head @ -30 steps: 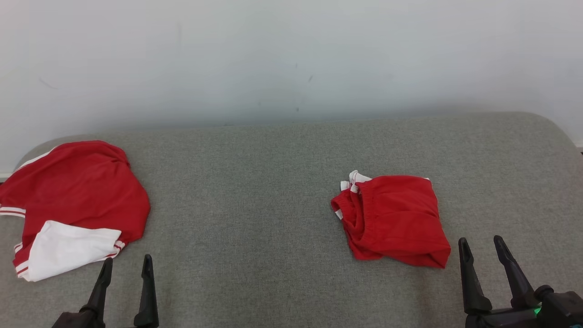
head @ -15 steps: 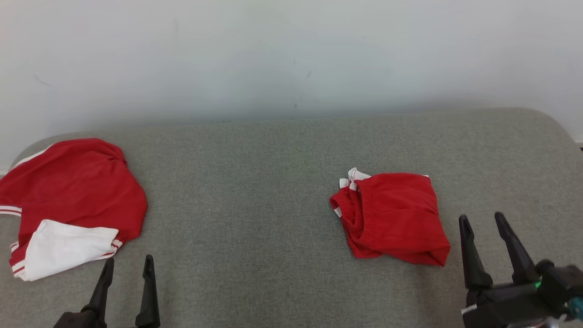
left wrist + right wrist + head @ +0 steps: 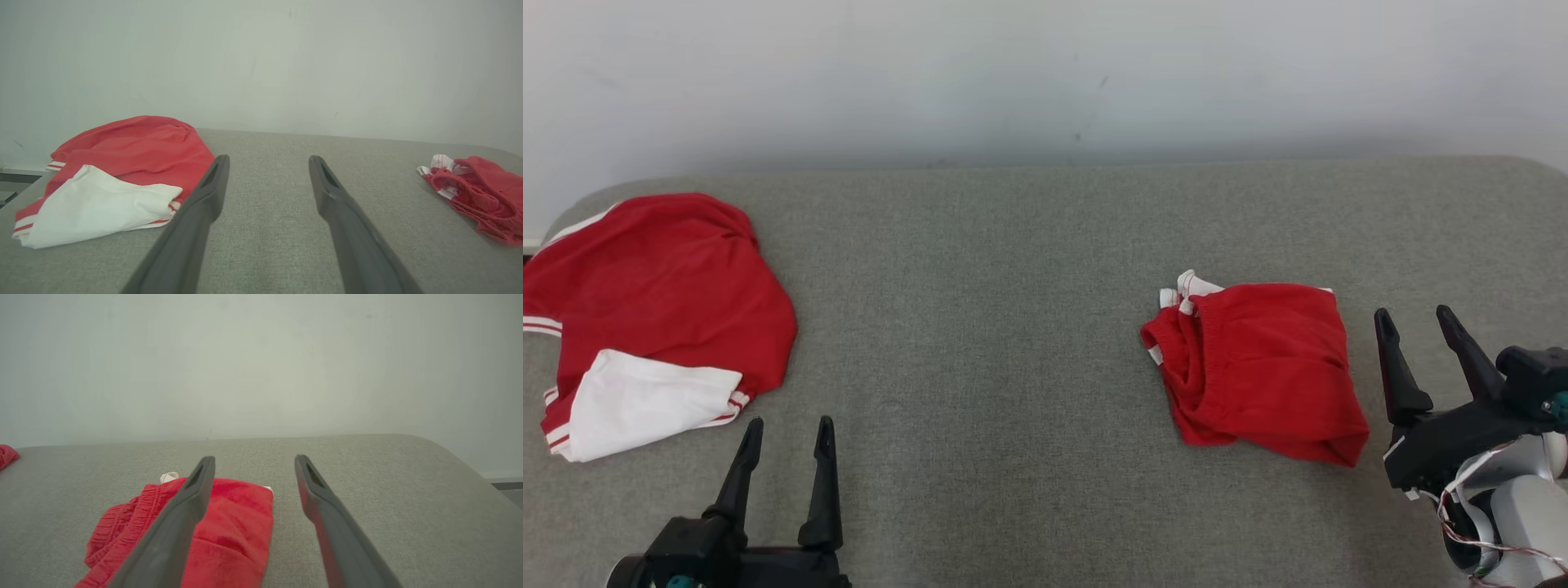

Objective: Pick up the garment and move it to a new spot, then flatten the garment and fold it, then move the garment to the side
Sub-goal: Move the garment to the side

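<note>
Two garments lie on a grey fabric surface (image 3: 1013,269). At the left is a crumpled red jacket (image 3: 662,286) with a white sleeve and striped cuffs, also visible in the left wrist view (image 3: 135,147). Right of centre lies a folded pair of red shorts (image 3: 1266,359) with white trim at its far corner. My left gripper (image 3: 790,425) is open, just right of the jacket's white sleeve. My right gripper (image 3: 1412,313) is open and empty, just right of the shorts. In the right wrist view its fingers (image 3: 254,458) hang over the right edge of the shorts (image 3: 233,522).
A plain pale wall (image 3: 1045,73) runs along the far edge of the grey surface. The surface curves down at its right end (image 3: 461,465) and at its left end. Bare grey fabric stretches between the two garments.
The camera has tilted, shifting the whole picture up. My right gripper has moved forward, from behind the shorts' near right corner to alongside their right edge. Both garments lie as before.
</note>
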You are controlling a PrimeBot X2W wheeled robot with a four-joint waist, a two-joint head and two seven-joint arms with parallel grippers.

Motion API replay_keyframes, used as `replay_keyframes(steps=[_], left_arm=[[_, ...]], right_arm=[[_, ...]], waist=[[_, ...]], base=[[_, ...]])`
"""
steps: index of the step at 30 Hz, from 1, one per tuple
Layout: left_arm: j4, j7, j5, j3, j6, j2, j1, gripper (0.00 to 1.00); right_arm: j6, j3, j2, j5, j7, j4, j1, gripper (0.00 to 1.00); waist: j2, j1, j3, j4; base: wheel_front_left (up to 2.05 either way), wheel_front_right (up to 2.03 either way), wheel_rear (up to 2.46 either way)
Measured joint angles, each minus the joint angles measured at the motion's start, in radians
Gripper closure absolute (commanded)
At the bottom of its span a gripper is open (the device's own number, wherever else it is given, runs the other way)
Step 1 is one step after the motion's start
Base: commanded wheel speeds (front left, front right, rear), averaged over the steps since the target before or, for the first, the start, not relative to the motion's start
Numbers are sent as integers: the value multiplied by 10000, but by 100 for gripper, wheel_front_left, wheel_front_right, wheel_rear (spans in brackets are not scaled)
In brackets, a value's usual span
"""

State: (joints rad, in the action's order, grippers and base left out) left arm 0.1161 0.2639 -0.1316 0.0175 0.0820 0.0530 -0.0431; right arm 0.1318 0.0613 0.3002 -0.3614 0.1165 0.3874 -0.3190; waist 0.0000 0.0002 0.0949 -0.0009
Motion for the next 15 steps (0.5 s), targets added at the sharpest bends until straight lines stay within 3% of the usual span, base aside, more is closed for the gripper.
replay_keyframes(steps=[15], left_arm=[[190,0,-109,-378,-69,-19,-658,0]], right_arm=[[0,656,10,-261,-161,3636,-1522,0]], waist=[[1,0,1029,567]], base=[[0,0,0]])
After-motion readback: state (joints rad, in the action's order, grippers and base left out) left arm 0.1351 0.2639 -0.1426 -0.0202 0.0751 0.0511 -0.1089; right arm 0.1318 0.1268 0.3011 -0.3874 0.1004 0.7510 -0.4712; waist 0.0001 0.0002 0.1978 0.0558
